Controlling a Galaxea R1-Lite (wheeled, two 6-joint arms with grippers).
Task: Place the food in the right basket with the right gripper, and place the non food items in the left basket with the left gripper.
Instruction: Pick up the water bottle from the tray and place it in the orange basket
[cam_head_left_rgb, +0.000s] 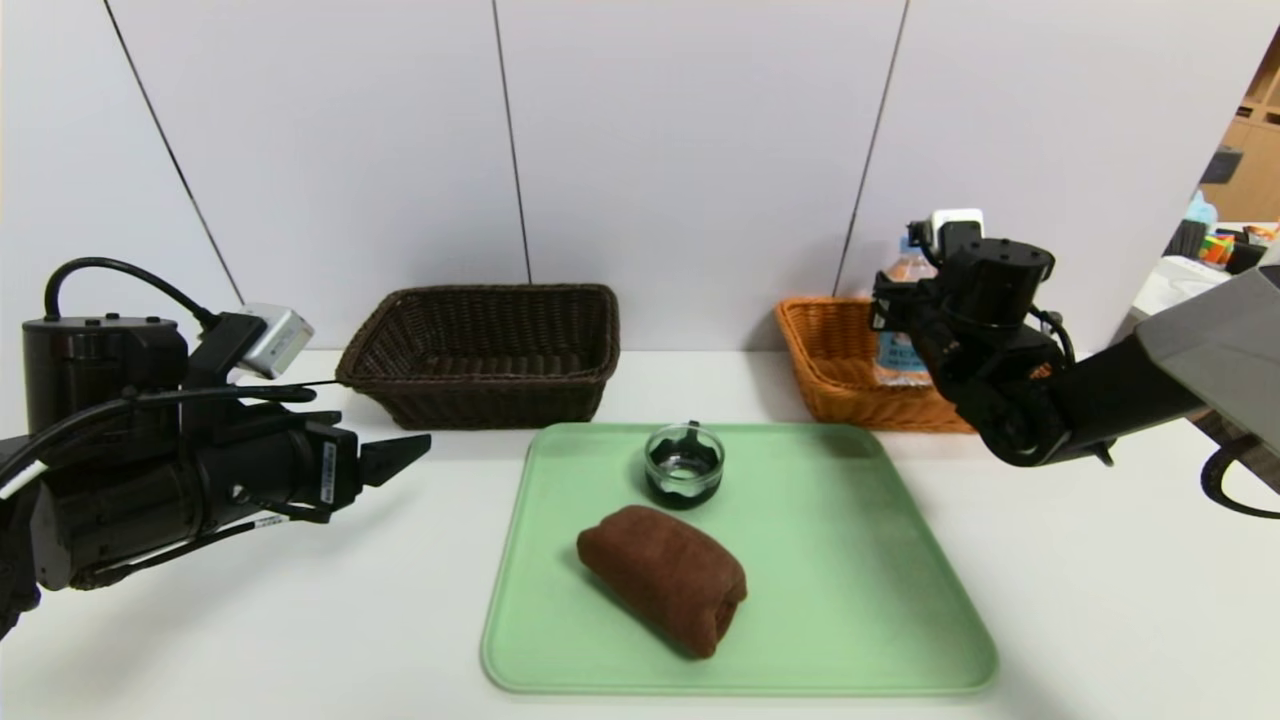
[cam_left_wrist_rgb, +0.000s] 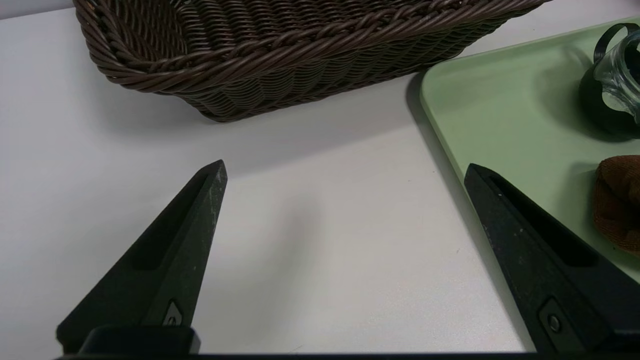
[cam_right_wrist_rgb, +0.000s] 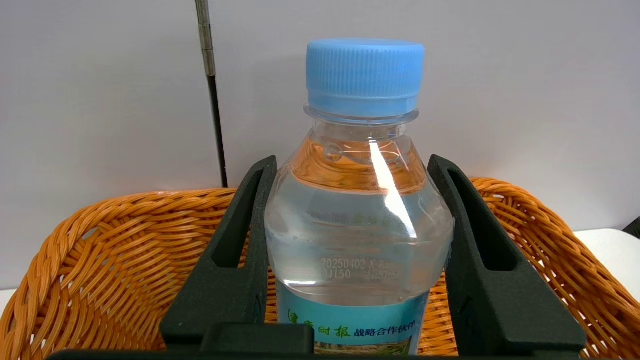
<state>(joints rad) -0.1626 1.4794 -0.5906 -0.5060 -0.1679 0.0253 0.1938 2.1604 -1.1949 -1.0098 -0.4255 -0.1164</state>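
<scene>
On the white desk (cam_head_left_rgb: 400, 620), the biggest piece is the green tray (cam_head_left_rgb: 820, 580), lying flat in the middle. Behind it and to the left sits the dark brown basket (cam_head_left_rgb: 480, 390), and over on the right, the orange basket (cam_head_left_rgb: 820, 350)! Here's the right end effector (cam_right_wrist_rgb: 352, 165), right at that orange basket, pinching the water bottle (cam_right_wrist_rgb: 357, 240); the bottle is upright between its fingers, below the blue cap, and inside the orange basket's rim. Across to the left end effector (cam_left_wrist_rgb: 345, 165), spread wide with nothing between its fingers, above the desk in front of the dark basket, to the left of the tray. The rolled brown cloth (cam_head_left_rgb: 665, 580) lies slantwise on the front part of the tray, well apart from the left end effector, off to its right. And smallest of all, the glass cup (cam_head_left_rgb: 684, 465) with its dark lower part and handle, on the tray behind the cloth, also right of the left end effector.
</scene>
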